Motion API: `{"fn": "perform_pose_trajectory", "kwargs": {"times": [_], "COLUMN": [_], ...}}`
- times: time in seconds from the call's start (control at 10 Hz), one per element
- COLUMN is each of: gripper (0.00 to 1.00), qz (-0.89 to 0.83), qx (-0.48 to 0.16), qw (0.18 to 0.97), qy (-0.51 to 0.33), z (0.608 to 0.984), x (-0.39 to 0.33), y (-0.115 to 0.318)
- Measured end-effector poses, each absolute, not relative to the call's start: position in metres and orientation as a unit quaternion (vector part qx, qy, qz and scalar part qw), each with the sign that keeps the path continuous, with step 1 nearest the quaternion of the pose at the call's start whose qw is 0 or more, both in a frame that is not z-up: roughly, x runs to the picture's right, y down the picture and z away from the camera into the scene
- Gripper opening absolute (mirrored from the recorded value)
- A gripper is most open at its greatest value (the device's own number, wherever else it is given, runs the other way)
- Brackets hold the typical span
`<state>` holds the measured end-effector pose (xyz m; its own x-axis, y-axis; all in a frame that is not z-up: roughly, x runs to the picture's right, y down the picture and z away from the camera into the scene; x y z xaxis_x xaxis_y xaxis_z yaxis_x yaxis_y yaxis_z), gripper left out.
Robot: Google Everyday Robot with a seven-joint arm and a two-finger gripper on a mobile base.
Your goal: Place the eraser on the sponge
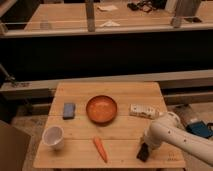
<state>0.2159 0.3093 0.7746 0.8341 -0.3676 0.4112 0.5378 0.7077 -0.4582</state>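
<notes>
Black matte oblong eraser point(143, 153) (front right of table point(115, 91)) in clenched gripper point(145, 146).

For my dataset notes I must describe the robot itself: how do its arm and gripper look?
The arm is white, built of thick rounded segments with a bulbous joint. The gripper at its tip, low over the table by its near edge, looks pale. No cables show.
</notes>
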Motion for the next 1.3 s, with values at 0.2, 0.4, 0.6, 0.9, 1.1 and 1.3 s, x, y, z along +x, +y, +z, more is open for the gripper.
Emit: {"fn": "perform_pose_trajectory", "kwargs": {"times": [0.2,0.4,0.6,0.9,1.1,1.3], "gripper": [0.04,0.04,0.04,0.04,0.04,0.04], "qz": [-0.249,-0.254,-0.263,-0.268,-0.28,-0.287], "qx": [-0.289,-0.284,-0.287,-0.278,-0.27,-0.268], "qw": [0.913,0.913,0.911,0.911,0.909,0.908], "qy": [-0.147,-0.146,-0.141,-0.143,-0.145,-0.145], "z": [0.773,0.769,0.764,0.76,0.756,0.754], "x": [0.213,0.197,0.193,0.184,0.165,0.16], "y": [0.304,0.28,0.276,0.262,0.229,0.22]}}
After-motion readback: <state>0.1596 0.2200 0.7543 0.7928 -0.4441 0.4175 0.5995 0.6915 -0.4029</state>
